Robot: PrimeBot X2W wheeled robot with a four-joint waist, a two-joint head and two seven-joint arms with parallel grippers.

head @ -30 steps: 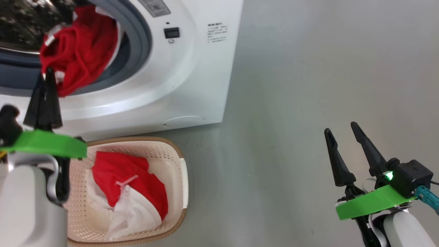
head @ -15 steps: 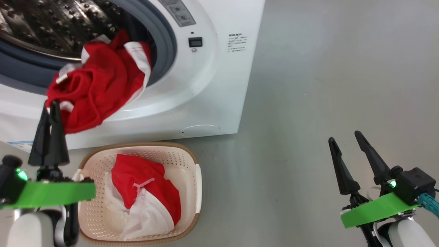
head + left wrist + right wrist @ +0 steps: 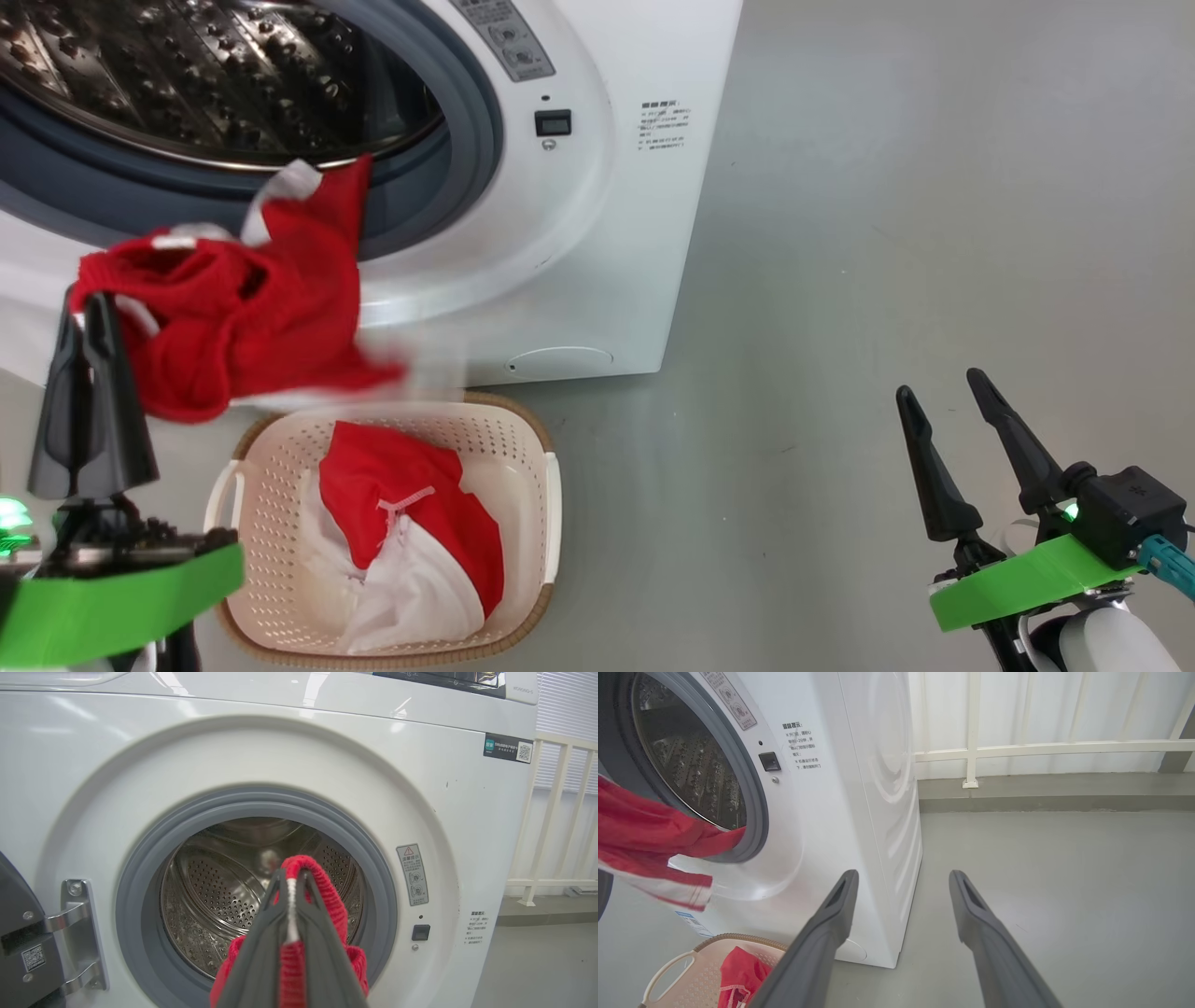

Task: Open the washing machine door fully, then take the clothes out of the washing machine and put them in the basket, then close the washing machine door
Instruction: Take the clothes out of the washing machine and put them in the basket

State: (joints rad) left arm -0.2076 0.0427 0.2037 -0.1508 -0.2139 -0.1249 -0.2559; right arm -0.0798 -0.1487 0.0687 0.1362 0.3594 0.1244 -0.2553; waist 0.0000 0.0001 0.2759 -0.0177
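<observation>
My left gripper (image 3: 79, 303) is shut on a red garment with white trim (image 3: 233, 317), which hangs in front of the washing machine (image 3: 597, 187), just above the far left rim of the basket (image 3: 527, 425). A corner of the garment still reaches the grey gasket (image 3: 476, 131). In the left wrist view the red knit (image 3: 327, 896) is pinched between my fingers before the steel drum (image 3: 219, 891). The door's dark edge (image 3: 11, 905) stands swung out at the left by its hinge. Red and white clothes (image 3: 401, 509) lie in the basket. My right gripper (image 3: 938, 385) stands open and holds nothing, over the floor at the right.
Grey floor (image 3: 887, 233) stretches to the right of the machine. A white railing (image 3: 1017, 749) runs along the wall behind it. The round service flap (image 3: 560, 359) sits low on the machine's front, just past the basket.
My left gripper has drawn back from the drum opening and pulled the red garment out over the machine's front toward the basket. The head view has shifted too. The right gripper stays open.
</observation>
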